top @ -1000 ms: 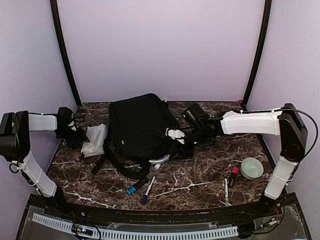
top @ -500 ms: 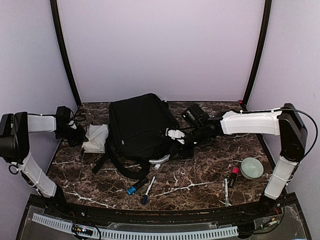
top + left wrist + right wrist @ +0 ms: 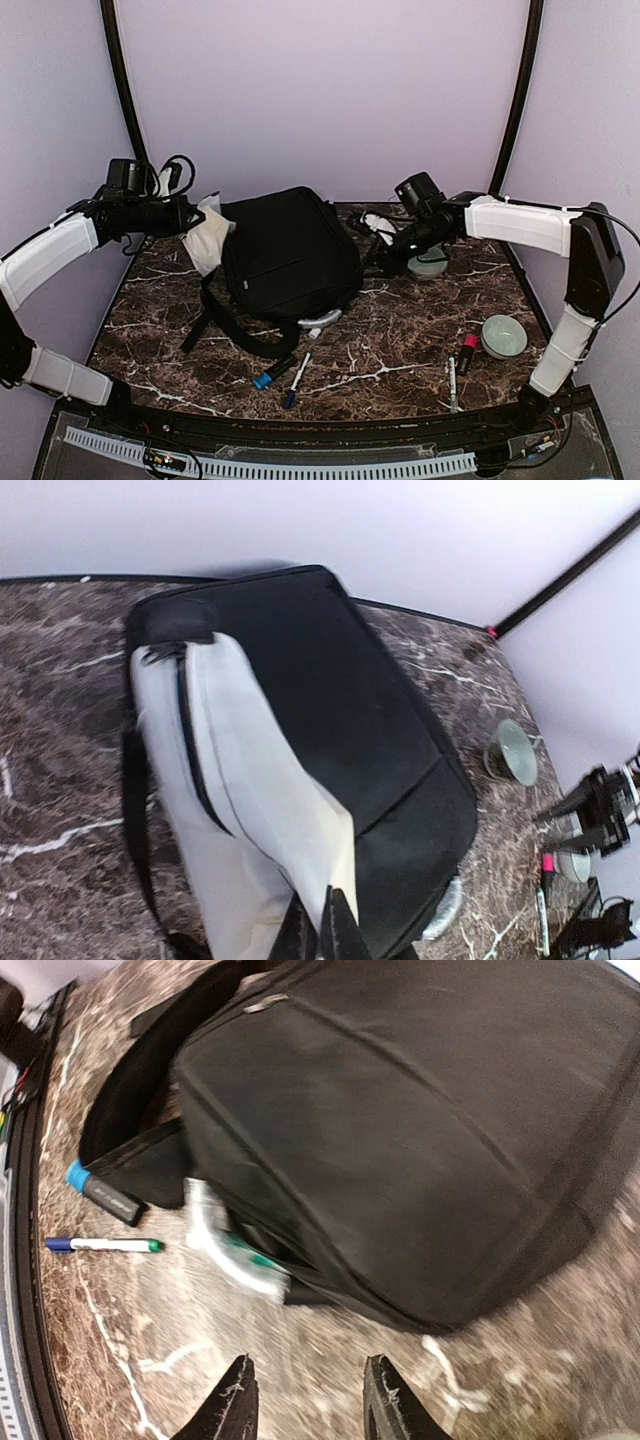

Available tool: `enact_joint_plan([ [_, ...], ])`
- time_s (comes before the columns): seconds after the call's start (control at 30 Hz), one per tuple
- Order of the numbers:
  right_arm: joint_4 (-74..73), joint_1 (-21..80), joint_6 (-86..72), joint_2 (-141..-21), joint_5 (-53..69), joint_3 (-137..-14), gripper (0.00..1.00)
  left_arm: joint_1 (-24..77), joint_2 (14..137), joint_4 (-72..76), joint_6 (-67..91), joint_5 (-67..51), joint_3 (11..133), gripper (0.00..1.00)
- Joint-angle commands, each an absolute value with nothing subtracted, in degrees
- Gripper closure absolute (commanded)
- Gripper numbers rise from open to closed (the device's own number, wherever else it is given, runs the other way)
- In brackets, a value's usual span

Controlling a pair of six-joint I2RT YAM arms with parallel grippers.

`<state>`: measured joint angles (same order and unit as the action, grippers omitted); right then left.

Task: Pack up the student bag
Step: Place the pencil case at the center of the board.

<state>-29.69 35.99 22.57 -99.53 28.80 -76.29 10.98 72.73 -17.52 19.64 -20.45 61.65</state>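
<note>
The student bag (image 3: 288,258) is a large black backpack lying flat mid-table, its straps trailing toward the near left. My left gripper (image 3: 195,216) hangs raised at the bag's left edge, shut on a white zip pouch (image 3: 209,241). In the left wrist view the pouch (image 3: 235,810) drapes from the shut jaws (image 3: 322,932) over the bag (image 3: 380,740). My right gripper (image 3: 377,248) hovers off the bag's right side. Its jaws (image 3: 305,1398) stand open over bare marble, with nothing between them, short of the bag (image 3: 420,1130).
A white-and-green item (image 3: 235,1252) pokes out from under the bag's near edge. A blue-capped marker (image 3: 272,376) and a pen (image 3: 297,377) lie in front. One bowl (image 3: 430,263) sits under the right arm, another (image 3: 503,335) at the right, beside a pink marker (image 3: 466,352) and a pen (image 3: 452,381).
My left gripper closed on the white pouch and lifted it up and right to the bag's edge. My right arm rose and drew back from the bag, uncovering a bowl.
</note>
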Motion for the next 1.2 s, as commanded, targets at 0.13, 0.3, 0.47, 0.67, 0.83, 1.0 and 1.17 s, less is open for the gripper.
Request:
enact_joint_plan([
  [0.13,-39.1,23.1,23.4,-88.0,38.1,-79.4,0.63,29.5,79.1,-13.5,17.7,-25.8,71.4,1.0],
  [0.3,-44.2,16.1,25.4,-84.0,41.0,-80.3,0.62,40.0,90.8,-13.7,13.1,-26.2,82.1,1.0],
  [0.47,-46.7,10.3,26.5,-81.1,41.0,-79.6,0.61,47.0,103.6,-17.0,8.1,-28.9,93.7,1.0],
  [0.67,-53.7,7.6,35.3,-79.0,43.5,-78.2,0.53,51.7,113.1,-18.1,2.6,-30.9,100.2,1.0],
  [0.83,-57.2,7.8,43.8,-78.7,44.6,-74.0,0.41,53.4,117.3,-16.9,-3.8,-26.7,99.3,1.0],
  [1.0,-63.8,9.7,47.8,-84.5,45.1,-75.3,0.35,55.0,118.7,-14.9,-7.6,-23.7,96.5,1.0],
  [1.17,-64.2,14.8,48.1,-89.4,40.3,-76.3,0.29,57.0,118.6,-15.1,-9.7,-17.9,94.2,0.84],
])
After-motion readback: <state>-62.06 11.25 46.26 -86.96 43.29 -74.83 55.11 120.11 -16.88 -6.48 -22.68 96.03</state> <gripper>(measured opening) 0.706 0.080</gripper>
